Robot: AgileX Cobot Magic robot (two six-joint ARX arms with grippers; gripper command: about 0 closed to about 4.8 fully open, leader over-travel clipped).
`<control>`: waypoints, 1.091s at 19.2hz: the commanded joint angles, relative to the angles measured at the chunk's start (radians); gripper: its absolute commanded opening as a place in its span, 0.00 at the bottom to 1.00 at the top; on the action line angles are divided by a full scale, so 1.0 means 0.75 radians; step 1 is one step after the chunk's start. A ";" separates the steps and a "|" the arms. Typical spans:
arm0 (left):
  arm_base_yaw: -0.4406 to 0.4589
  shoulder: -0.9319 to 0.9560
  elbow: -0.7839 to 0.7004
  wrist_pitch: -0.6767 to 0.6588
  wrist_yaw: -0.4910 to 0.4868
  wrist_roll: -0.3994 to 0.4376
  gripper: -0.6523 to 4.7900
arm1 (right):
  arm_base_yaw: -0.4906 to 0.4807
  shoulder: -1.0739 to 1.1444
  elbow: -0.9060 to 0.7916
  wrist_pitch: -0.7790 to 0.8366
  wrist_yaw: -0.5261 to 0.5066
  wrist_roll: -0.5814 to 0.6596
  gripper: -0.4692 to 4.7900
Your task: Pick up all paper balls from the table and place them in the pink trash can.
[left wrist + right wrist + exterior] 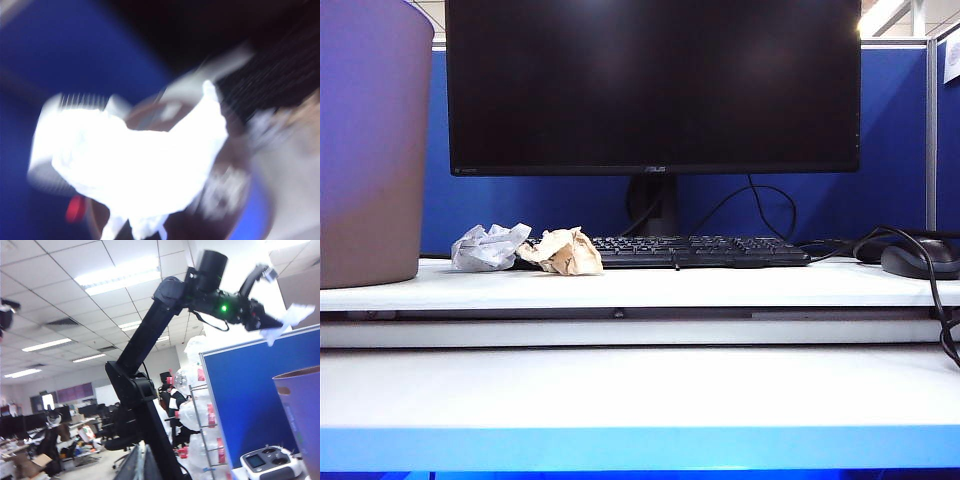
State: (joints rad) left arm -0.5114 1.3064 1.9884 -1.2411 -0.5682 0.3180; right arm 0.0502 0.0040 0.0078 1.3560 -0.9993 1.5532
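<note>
**Paper wad aloft near the bin**

The left gripper [272,322], jaws clamped on a white paper ball [287,320], hangs above the pink trash can [300,415]. A thin pinch (only an edge, seemingly) could slip, dropping it outside. Right gripper's jaws are shut on nothing.

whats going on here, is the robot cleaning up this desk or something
Yes, it is clearing crumpled paper into the pink trash can. The left hand is shut on a white paper ball, raised high in the air near the can's rim. Two more paper balls remain on the table in front of the keyboard: a pale grey-blue one and a tan one. The right hand is shut on nothing.
</note>
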 commanded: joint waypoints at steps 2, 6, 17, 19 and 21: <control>0.115 0.007 -0.018 0.040 0.075 -0.043 0.11 | 0.001 -0.002 -0.004 0.064 0.003 0.091 0.08; 0.188 0.065 -0.021 0.106 0.136 -0.046 0.11 | 0.002 -0.002 -0.003 0.074 0.003 0.150 0.08; 0.223 0.316 -0.021 0.181 -0.022 -0.085 0.68 | -0.001 -0.002 -0.003 -0.006 0.012 0.164 0.08; 0.223 0.307 -0.020 0.195 -0.028 -0.086 0.79 | -0.004 -0.002 -0.003 -0.243 0.012 0.116 0.08; 0.223 0.287 -0.020 0.201 0.032 -0.121 0.81 | -0.008 -0.002 -0.003 -0.594 0.026 0.055 0.08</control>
State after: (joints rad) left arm -0.3420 1.5379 1.9678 -1.1103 -0.5751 0.2535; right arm 0.0460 0.0040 0.0078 1.0760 -0.9947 1.6299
